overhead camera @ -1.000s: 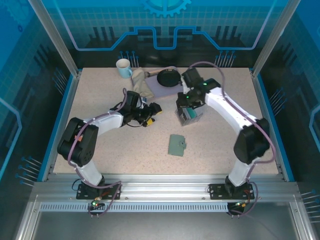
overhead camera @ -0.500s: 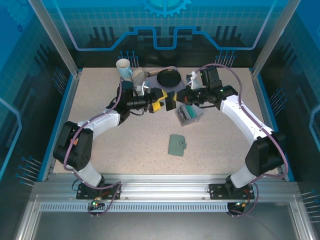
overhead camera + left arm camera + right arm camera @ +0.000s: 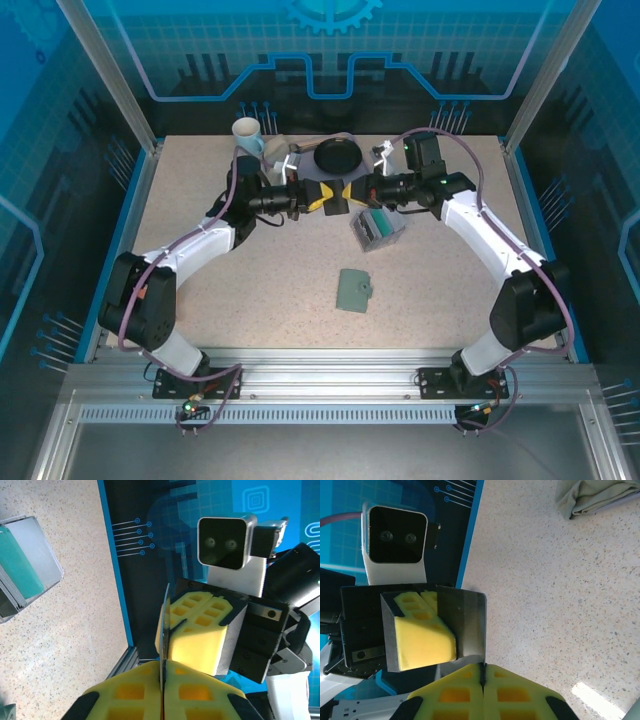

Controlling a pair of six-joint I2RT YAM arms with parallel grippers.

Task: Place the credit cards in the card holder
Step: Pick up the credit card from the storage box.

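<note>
Left hand pinched on grey credit card, right hand pinched on its opposite edge. Confirm left grip before easing right off; card holder on bench below both.

In the top view I get bright, even light from overhead. It washes the desk flat, and the arms cast only soft, short shadows. The cage uprights lean outward toward the corners. On the right wrist camera a hard glare patch sits on the desk at lower right. Closest to each wrist lens, the yellow pads of the left tool and right tool look a touch soft, as far as I can tell. The card shows edge-on as a thin dark line.
</note>
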